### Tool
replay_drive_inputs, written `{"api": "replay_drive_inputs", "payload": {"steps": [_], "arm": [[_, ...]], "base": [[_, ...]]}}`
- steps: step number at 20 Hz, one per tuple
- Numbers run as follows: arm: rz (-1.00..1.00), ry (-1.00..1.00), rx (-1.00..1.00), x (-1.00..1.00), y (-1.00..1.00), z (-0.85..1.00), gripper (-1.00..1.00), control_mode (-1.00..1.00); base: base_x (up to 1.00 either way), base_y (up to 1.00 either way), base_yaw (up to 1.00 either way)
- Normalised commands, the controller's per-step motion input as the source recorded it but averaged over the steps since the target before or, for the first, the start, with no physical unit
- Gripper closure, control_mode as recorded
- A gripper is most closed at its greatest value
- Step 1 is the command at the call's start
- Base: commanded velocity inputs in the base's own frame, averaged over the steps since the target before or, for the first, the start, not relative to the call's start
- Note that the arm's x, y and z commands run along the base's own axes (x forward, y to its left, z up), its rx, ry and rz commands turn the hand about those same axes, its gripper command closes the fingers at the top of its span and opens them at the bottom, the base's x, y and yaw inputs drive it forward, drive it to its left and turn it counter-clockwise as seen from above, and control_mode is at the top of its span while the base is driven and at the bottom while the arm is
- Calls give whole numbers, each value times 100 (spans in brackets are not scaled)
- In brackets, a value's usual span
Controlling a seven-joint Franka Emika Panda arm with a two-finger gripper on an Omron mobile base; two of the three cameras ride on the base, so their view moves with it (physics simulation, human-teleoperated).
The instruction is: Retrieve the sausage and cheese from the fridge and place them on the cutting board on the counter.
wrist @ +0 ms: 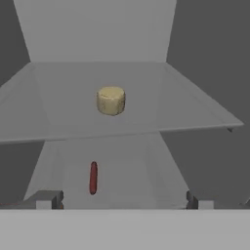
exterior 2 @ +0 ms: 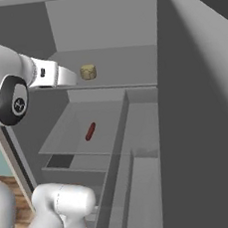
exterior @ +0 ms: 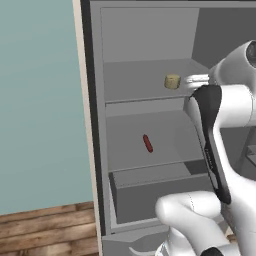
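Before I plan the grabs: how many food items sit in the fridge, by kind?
cheese: 1, on the upper shelf
sausage: 1, on the shelf below
Total: 2

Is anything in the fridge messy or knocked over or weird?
Nothing stands out. The cheese sits upright on the upper shelf of the fridge, and the sausage lies flat on the shelf below. Nothing looks spilled or broken. The open gripper touches neither.
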Motion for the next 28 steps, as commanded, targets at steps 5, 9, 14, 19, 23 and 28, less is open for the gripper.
{"api": "replay_drive_inputs", "payload": {"steps": [5, 9, 14, 19, 23, 28], "arm": [[0, 25, 0, 87, 16, -28, -100, -100], [0, 11, 0, 86, 5, -39, -100, -100], [0, -1, 0, 56, -1, -31, -100, -100], [0, -3, 4, 46, -5, -2, -100, -100], [0, 0, 6, 50, -2, 0, -100, -100], [0, 5, 6, 41, -19, 0, -100, -100]], "base": [[0, 0, 0], [0, 0, 0], [0, 0, 0], [0, 0, 0], [0, 0, 0], [0, 0, 0]]}}
